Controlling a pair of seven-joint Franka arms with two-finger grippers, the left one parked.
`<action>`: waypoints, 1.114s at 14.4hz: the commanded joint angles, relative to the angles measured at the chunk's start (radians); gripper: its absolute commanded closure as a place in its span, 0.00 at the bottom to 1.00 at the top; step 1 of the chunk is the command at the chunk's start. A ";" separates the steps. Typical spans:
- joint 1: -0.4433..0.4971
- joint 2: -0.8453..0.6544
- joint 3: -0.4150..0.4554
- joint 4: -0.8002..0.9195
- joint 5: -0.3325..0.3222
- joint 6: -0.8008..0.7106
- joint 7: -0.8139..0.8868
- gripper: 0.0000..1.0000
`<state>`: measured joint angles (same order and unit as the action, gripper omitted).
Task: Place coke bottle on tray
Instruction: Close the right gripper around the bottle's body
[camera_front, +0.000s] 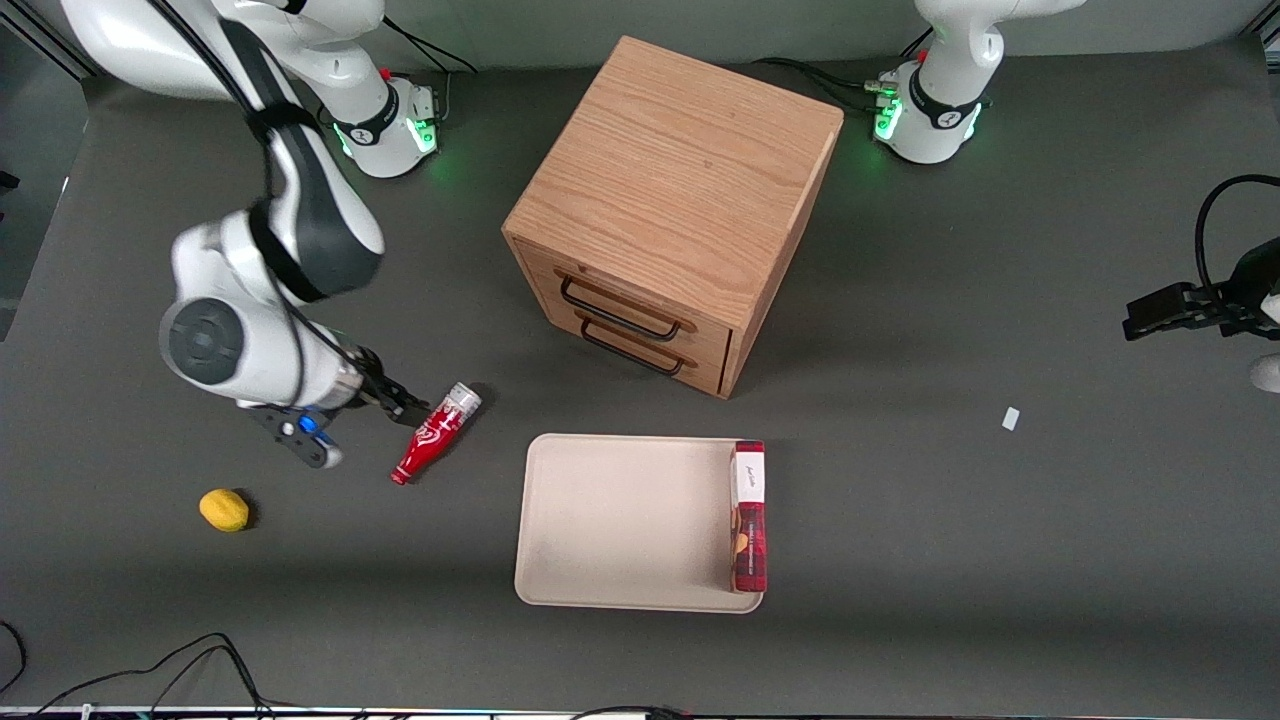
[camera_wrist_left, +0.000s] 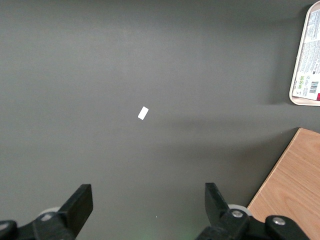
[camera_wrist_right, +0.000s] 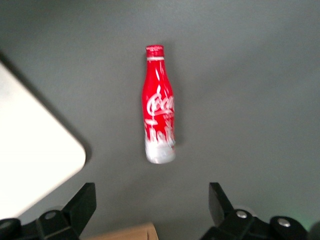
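We have the coke bottle lying on its side on the dark tabletop, off the tray, roughly at the tray's ten o'clock in the front view and toward the working arm's end. Our gripper hovers above it with its fingers spread wide and nothing between them. To do this reach well, we judge that we should centre the fingers across the red body rather than the narrow neck, turn the wrist so they close across the bottle's width, and descend slowly, since a round bottle on its side may roll when nudged. The right wrist view shows the white lettering, the red cap and the gripper's opening. The front view shows the red-and-white box on the tray, the wooden cabinet and a yellow fruit.
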<state>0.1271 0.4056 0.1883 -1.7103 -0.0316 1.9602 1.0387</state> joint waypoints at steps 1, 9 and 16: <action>0.009 0.039 0.016 -0.095 -0.069 0.170 0.109 0.00; -0.004 0.139 -0.024 -0.244 -0.189 0.488 0.133 0.00; -0.001 0.182 -0.040 -0.230 -0.235 0.556 0.116 1.00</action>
<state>0.1230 0.5968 0.1487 -1.9521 -0.2329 2.5133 1.1378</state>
